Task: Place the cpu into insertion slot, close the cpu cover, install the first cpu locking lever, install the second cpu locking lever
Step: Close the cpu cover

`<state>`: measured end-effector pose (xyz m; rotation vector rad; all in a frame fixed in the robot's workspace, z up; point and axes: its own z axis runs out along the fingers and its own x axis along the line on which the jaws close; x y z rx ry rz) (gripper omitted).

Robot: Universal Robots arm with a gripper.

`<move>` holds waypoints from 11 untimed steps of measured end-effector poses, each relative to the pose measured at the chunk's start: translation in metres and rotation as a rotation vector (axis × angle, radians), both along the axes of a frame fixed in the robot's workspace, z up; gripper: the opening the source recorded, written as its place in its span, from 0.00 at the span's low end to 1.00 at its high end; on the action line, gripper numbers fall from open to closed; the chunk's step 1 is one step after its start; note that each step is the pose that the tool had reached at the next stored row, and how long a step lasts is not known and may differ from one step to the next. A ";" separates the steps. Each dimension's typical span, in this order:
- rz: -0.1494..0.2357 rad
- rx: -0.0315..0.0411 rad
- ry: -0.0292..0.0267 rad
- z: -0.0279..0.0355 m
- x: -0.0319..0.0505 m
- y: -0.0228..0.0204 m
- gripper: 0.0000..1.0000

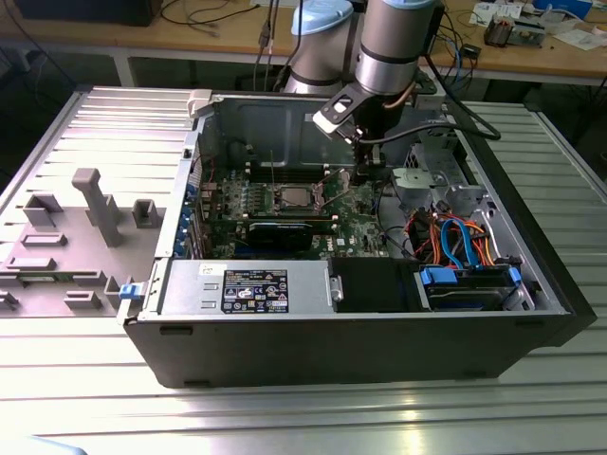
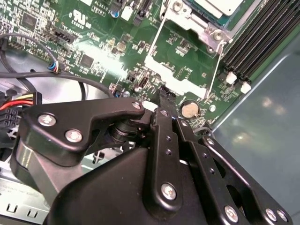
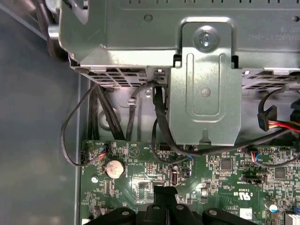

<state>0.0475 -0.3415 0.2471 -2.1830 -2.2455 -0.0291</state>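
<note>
Case: in the exterior view, an open black tower computer case point(image 1: 360, 332) lies on a ribbed metal table point(image 1: 95, 398), its green circuit board point(image 1: 356, 204) exposed.
Arm: a grey robot arm point(image 1: 394, 43) reaches down into the case, its black gripper point(image 1: 366, 172) low over the board.
Cpu: the small square silver-grey cpu point(image 1: 292, 197) lies to the exterior view's left of the gripper.
Slot: in the second wrist view, the cpu point(image 2: 220, 5) sits in the silver-rimmed insertion slot point(image 2: 199, 26).
Cover: the thin silver windowed cpu cover point(image 2: 173, 75) is swung open.
Fingers: the gripper point(image 2: 166, 96) is narrow, nothing visible between its tips, just beside the cover's edge; contact cannot be told.
Board: in the first wrist view, the gripper point(image 3: 165, 191) is near a round silver coin battery point(image 3: 113, 168), below a grey metal bracket point(image 3: 204, 84).
</note>
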 end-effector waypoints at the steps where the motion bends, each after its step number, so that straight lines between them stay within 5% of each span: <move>1: 0.000 0.0000 0.0000 0.0000 -0.0010 0.0000 0.11; 11: 0.000 0.0000 0.0000 0.0000 -0.0024 0.0000 0.11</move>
